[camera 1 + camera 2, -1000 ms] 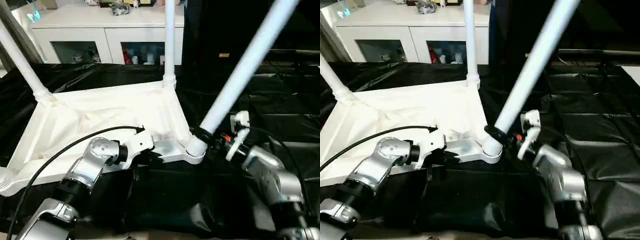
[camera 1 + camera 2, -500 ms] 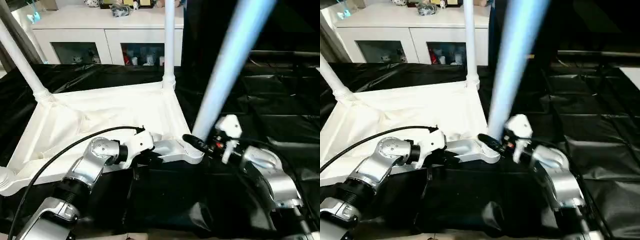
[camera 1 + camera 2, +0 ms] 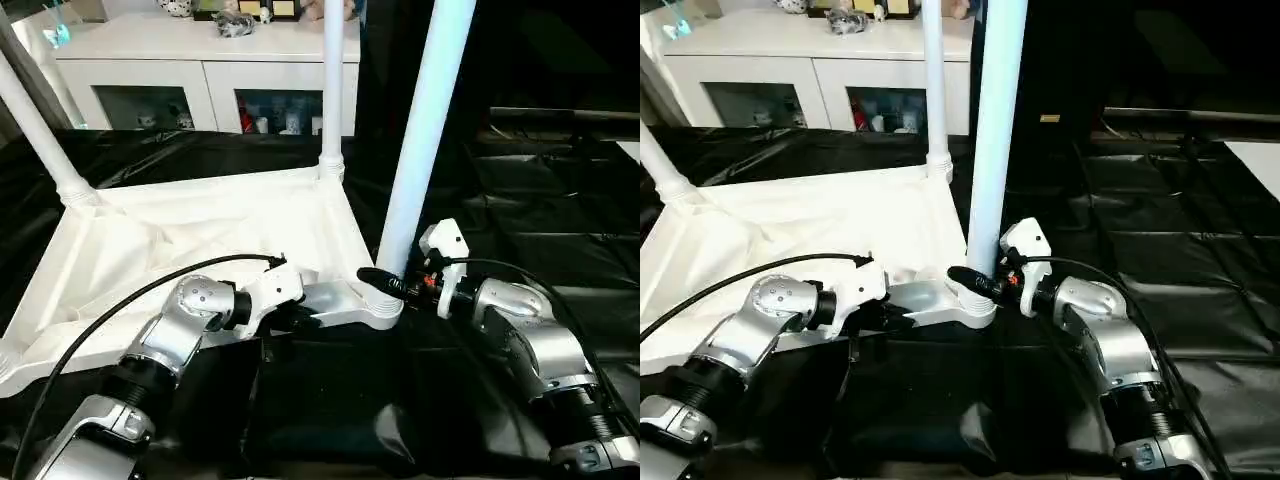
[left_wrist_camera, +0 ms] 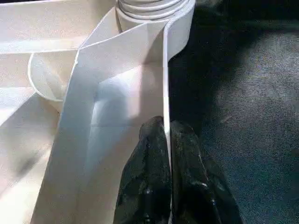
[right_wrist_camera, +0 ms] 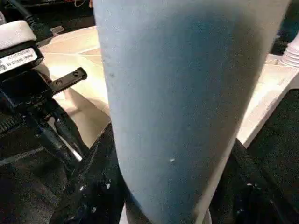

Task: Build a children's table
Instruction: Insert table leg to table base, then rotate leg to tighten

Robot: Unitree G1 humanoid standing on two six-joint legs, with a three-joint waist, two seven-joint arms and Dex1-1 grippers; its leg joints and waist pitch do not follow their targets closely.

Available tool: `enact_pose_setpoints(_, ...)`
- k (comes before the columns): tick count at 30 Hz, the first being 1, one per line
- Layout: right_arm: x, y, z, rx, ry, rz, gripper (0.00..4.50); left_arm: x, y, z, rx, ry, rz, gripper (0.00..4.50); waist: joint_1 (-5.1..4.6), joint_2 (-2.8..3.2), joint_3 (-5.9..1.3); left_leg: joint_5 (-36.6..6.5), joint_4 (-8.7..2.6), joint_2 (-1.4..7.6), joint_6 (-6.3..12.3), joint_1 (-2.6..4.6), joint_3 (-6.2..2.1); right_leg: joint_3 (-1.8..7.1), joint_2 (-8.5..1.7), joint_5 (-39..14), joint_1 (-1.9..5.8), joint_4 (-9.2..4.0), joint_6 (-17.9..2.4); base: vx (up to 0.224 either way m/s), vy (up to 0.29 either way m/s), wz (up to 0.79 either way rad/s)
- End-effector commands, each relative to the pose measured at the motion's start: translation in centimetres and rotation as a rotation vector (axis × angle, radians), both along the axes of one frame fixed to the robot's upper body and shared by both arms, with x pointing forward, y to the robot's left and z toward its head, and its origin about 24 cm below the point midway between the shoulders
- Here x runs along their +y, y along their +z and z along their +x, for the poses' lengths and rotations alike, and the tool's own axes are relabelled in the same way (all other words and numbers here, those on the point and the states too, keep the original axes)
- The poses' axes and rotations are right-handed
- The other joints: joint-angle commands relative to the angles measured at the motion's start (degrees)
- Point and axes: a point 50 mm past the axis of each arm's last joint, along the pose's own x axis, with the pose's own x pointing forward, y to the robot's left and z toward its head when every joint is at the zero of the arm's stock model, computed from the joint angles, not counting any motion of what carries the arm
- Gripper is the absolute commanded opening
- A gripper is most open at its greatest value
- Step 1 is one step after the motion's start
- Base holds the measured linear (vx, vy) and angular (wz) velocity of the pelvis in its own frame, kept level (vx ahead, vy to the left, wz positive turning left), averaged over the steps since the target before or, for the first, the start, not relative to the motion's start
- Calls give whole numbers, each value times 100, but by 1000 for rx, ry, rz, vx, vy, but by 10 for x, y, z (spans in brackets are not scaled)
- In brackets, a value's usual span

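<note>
Our left jaws [image 4: 168,135] pinch the tabletop [image 3: 200,240] rim at 6 o'clock, steadying it. Our right jaws [image 3: 975,282] clasp the leg [image 3: 420,140] base, standing it upright in the 4 o'clock corner socket [image 3: 375,305], probably for seating.

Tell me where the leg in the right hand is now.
In the head view, the leg stands near upright in the tabletop's near right corner socket, gripped low by the right hand.

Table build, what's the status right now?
Left end effector pinching tabletop rim. Right end effector clamped on near-corner leg, standing in socket. Two far legs fitted. Nothing blocking.
</note>
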Motion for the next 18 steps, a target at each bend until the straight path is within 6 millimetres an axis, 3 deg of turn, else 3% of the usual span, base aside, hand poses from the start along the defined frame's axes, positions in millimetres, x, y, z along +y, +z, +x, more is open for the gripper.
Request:
enact_pose_setpoints(1, -5, -45, -19, 210, 20, -88, 185, 5, 3, 0, -3, -16, 29, 0, 15, -8, -178, -1715, -530, 450, -23, 58, -220, 360, -611, -1709, 100, -579, -1032, 0, 0, 0)
enact_pose_setpoints(2, -4, -46, -18, 204, 36, -98, 185, 6, 2, 0, 4, -26, 41, 0, 15, 20, -178, -1743, -529, 442, -25, 61, -222, 356, -614, -1711, 99, -579, -1045, 0, 0, 0)
enact_pose_setpoints(5, -4, -46, -17, 188, 63, -123, 185, 9, 2, 0, 26, -56, 79, 0, -22, -8, -187, -1696, -530, 432, -3, 45, -221, 348, -617, -1670, 129, -579, -1057, 0, 0, 0)
enact_pose_setpoints(8, -4, -45, -17, 178, 102, -133, 185, 12, 4, 2, 45, -72, 96, 0, -36, 41, -204, -1532, -530, 443, 57, 41, -217, 337, -602, -1221, 147, -548, -1186, 0, 0, 0)
enact_pose_setpoints(9, -5, -45, -18, 177, 113, -138, 185, 12, 4, 2, 47, -76, 99, 0, -48, 12, -199, -1544, -531, 446, 70, 43, -208, 333, -591, -1156, 151, -551, -1222, 0, 0, 0)
enact_pose_setpoints(18, -12, -47, -19, 175, 199, -159, 185, 14, 6, 1, 65, -110, 113, 0, -31, -1, -185, -1680, -541, 466, 69, 66, -203, 342, -608, -1414, 139, -573, -1250, 0, 0, 0)
